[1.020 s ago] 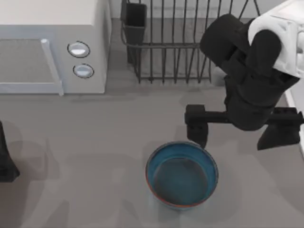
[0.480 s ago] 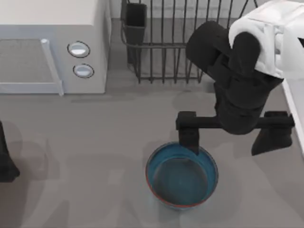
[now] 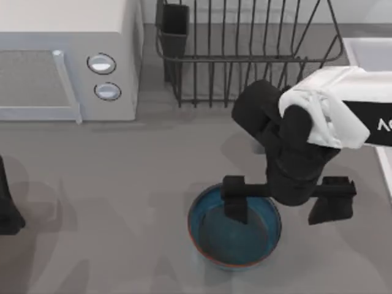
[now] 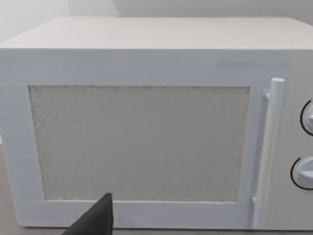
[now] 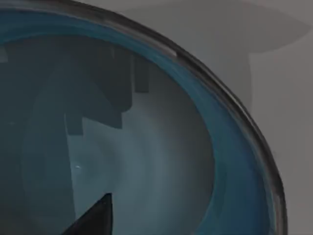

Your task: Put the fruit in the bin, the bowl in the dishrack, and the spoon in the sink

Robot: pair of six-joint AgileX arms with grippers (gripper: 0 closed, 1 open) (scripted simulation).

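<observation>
Right — we've got our right gripper (image 3: 285, 202) over the bowl (image 3: 234, 226), fingers spread wide: one finger (image 3: 235, 201) sits inside the rim over the teal interior at about 11 o'clock of the bowl, the other (image 3: 332, 201) hangs outside, off the bowl's 2 o'clock side. That straddle looks deliberate — wall between the fingers, so closing would pinch the rim rather than try to span the whole bowl, which is too wide for us. Nothing is pinched yet.

The right wrist view looks straight down into the bowl (image 5: 146, 147), with a finger's shadow on the glossy inside, so we judge we're close above it; whether the inner finger touches the wall we cannot tell.

Bowl sits upright on the table (image 3: 122, 184), near the 6 o'clock edge, right of centre. The dishrack (image 3: 245, 55) is at 12 o'clock from it, well apart, with its utensil cup (image 3: 175, 24) on the left corner. The sink (image 3: 367, 55) rim shows at 2 o'clock.

Left gripper (image 3: 7, 202) is parked at the table's 9 o'clock edge, facing the microwave (image 4: 146, 127); its finger state we cannot tell.

Next, likely: close on the rim, lift, carry to the rack. Risk — a one-wall pinch may let the bowl tilt.
</observation>
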